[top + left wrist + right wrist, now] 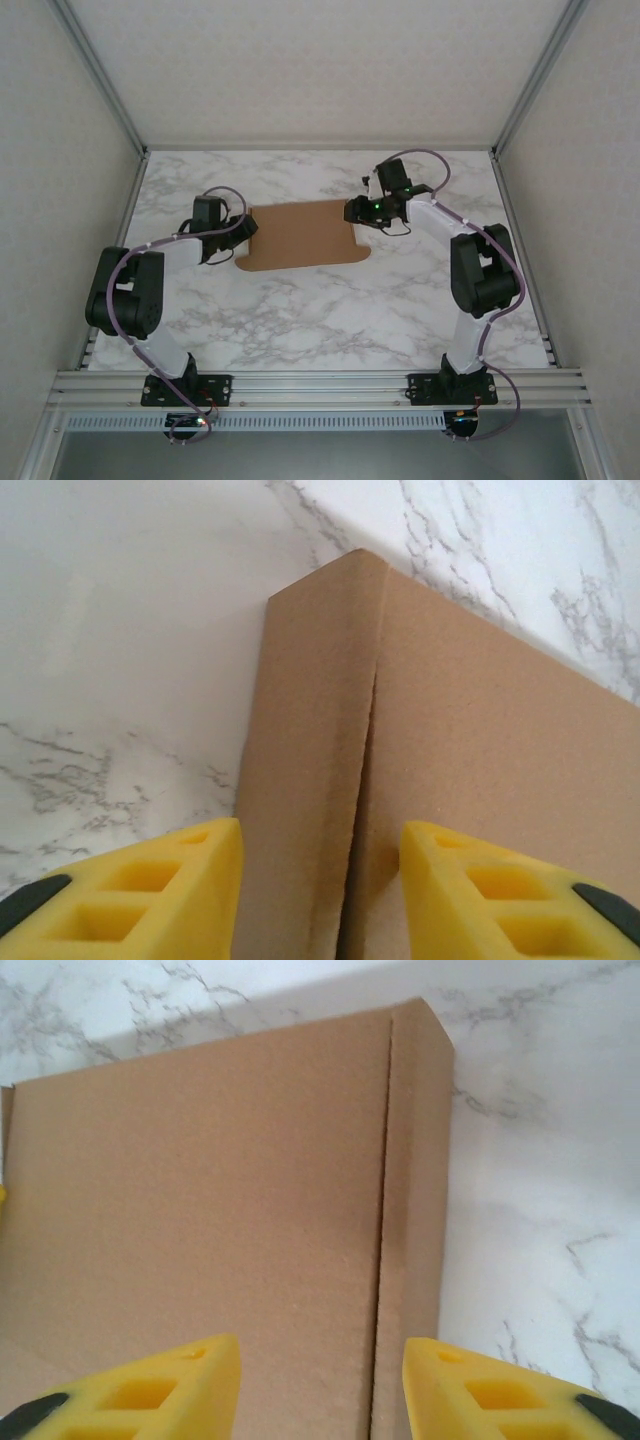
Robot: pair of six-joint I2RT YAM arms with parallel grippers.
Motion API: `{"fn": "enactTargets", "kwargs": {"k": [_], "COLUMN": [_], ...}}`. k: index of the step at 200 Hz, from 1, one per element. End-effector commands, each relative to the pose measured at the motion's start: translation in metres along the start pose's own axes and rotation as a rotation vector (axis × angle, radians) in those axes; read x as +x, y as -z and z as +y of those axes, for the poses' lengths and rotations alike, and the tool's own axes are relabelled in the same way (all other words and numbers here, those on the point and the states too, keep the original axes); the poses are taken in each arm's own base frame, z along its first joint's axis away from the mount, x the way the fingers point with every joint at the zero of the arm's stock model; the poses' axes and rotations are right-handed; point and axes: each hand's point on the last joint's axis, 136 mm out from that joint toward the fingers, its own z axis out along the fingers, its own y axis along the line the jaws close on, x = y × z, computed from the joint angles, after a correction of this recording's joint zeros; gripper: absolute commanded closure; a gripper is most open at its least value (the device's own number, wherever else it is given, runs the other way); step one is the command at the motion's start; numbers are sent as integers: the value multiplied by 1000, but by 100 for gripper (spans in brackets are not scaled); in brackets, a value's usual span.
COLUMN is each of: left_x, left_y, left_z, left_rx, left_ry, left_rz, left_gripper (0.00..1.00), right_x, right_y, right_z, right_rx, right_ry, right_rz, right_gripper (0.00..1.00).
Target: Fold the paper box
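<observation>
Left wrist view: the left gripper [318, 832] stands open, its yellow fingers [180, 885] apart at the bottom of the frame with nothing clamped between them. A crease of the paper box [480, 730] runs up through the gap. The narrow flap left of the crease is bent along it, and the broad panel right of it takes up the lower right of the frame. The marble table [120, 630] shows at upper left and along the top right. Whether the fingers touch the cardboard cannot be told.

Right wrist view: the right gripper [320, 1348] is likewise open, fingers [170, 1385] apart at the bottom edge. The paper box [200, 1180] has a crease rising from the gap just right of centre, with the broad panel to its left and a narrow flap to its right. Table [540, 1210] lies along the right side.

Top external view: the paper box [300, 235] lies on the table [300, 320] near the centre of the frame. The left gripper [243, 228] is at its left edge, the right gripper [352, 210] at its upper right corner
</observation>
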Motion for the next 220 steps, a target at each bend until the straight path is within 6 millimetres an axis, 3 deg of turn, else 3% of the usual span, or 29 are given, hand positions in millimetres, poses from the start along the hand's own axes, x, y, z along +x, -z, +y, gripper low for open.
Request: {"fn": "enactTargets", "kwargs": {"k": [1,35,80,149,201,220], "left_x": [4,11,17,41,63,57], "left_y": [10,13,7,-12,-20,-16], "left_z": [3,5,14,45,63,59], "left_rx": [-22,-28,-52,-162,-217,-216], "left_ry": [-21,-22,-15,39,111,98], "left_rz": [9,18,29,94,138,121], "left_gripper": [55,54,54,59,62,62], "right_x": [4,11,21,52,69,69], "right_y": [-3,-14,-33,-56,-57,-55], "right_z": [-7,-11,-15,-52,-59,-52], "right_rx": [36,26,10,163,290,260], "right_ry": [16,1,-21,-54,26,21], "right_rz": [33,69,113,210,254,245], "right_gripper": [51,47,51,73,73,73]}}
